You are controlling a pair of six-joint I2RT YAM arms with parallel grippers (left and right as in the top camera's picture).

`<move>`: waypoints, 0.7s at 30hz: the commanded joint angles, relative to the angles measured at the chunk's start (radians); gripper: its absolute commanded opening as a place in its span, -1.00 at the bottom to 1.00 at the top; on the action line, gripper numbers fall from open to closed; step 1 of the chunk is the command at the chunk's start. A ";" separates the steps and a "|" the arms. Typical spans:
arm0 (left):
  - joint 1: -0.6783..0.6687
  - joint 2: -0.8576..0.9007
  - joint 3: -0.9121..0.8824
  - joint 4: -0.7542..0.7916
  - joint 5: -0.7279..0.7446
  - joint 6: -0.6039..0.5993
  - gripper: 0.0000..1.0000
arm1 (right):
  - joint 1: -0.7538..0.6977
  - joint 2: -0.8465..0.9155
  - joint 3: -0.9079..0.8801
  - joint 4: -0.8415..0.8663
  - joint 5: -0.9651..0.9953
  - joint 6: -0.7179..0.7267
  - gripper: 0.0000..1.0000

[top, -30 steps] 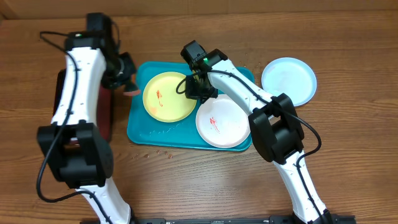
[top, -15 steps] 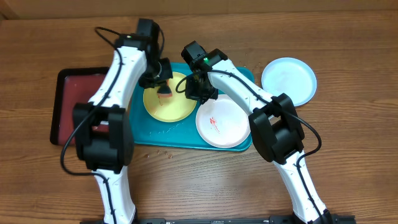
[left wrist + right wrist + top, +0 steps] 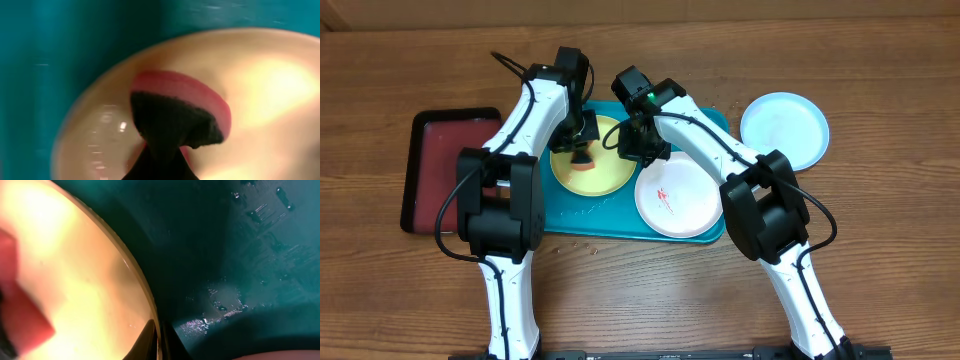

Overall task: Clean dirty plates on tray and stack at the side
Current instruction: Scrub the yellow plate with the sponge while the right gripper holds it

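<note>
The yellow-green plate (image 3: 605,170) lies on the turquoise tray (image 3: 545,205) at its left. My left gripper (image 3: 582,152) is shut on a red sponge with a dark scouring side (image 3: 175,107) and presses it onto this plate. My right gripper (image 3: 632,140) is shut on the plate's right rim (image 3: 145,292), one finger on each side of the edge. The white plate (image 3: 685,205) with a red smear (image 3: 663,195) lies on the tray's right. The light blue plate (image 3: 785,128) lies on the table, right of the tray.
A dark red, black-rimmed tray (image 3: 445,170) lies on the wooden table left of the turquoise tray. Water drops show on the tray floor (image 3: 235,305) beside the yellow-green plate.
My left gripper has swung from the dark red tray's side over to the yellow-green plate and lowered the sponge onto it. The right gripper has stayed on the plate's rim.
</note>
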 commanded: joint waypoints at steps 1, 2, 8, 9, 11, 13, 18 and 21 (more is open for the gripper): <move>0.002 0.018 -0.007 -0.022 -0.237 0.037 -0.92 | 0.000 0.011 -0.015 -0.010 0.041 0.007 -0.93; 0.002 0.018 -0.007 -0.026 -0.259 0.051 -0.92 | 0.000 0.011 -0.015 -0.010 0.044 0.007 -0.93; 0.002 0.018 -0.006 -0.019 -0.136 0.072 -0.91 | 0.000 0.011 -0.015 -0.007 0.047 0.007 -0.93; 0.002 0.018 -0.006 -0.018 -0.066 0.073 -0.91 | 0.000 0.011 -0.015 -0.006 0.047 0.007 -0.93; 0.000 0.018 -0.006 -0.018 0.054 0.073 -0.91 | 0.000 0.011 -0.015 -0.005 0.047 0.007 -0.93; -0.006 0.019 -0.013 -0.008 0.161 0.073 -0.92 | 0.000 0.011 -0.015 -0.005 0.047 0.007 -0.93; -0.034 0.019 -0.059 0.037 0.212 0.072 -0.92 | 0.000 0.011 -0.015 -0.005 0.047 0.007 -0.93; -0.055 0.019 -0.106 0.054 0.218 0.074 -0.92 | 0.000 0.011 -0.015 -0.006 0.047 0.007 -0.93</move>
